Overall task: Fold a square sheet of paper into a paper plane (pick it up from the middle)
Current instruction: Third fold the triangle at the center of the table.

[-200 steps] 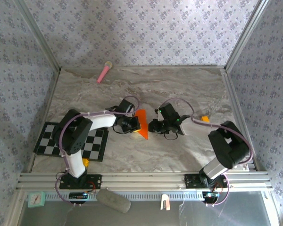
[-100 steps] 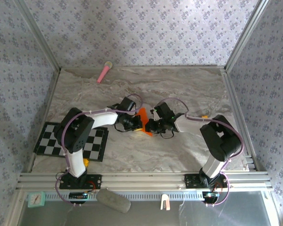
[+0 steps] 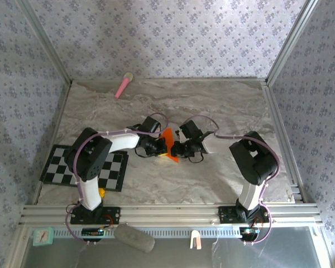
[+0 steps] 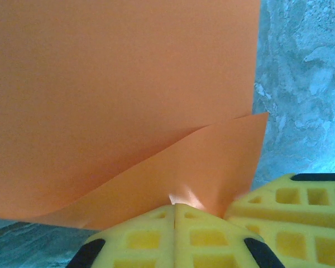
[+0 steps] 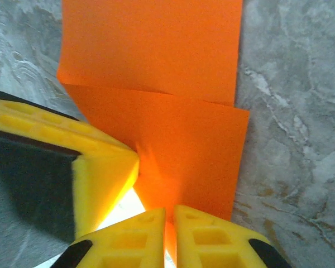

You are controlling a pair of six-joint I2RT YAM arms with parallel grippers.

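Note:
The orange sheet of paper (image 3: 168, 139) is low at the marble table top between both grippers, creased into a smaller folded shape. My left gripper (image 3: 161, 147) is shut on the sheet's lower edge; in the left wrist view the paper (image 4: 123, 95) rises from its closed yellow fingertips (image 4: 175, 215). My right gripper (image 3: 177, 149) reaches the same sheet from the other side. In the right wrist view the folded paper (image 5: 156, 72) slips between its closed fingers (image 5: 168, 223), and the left gripper's yellow finger (image 5: 100, 167) touches the paper beside them.
A pink stick (image 3: 123, 85) lies at the far left of the table. A black-and-white checkered mat (image 3: 84, 167) sits by the left arm's base. A small orange piece (image 3: 243, 139) lies to the right. Metal frame rails (image 3: 167, 212) border the near edge.
The right gripper has moved left to meet the left gripper and is still slightly open at the paper. The sheet has tilted and shifted slightly between them.

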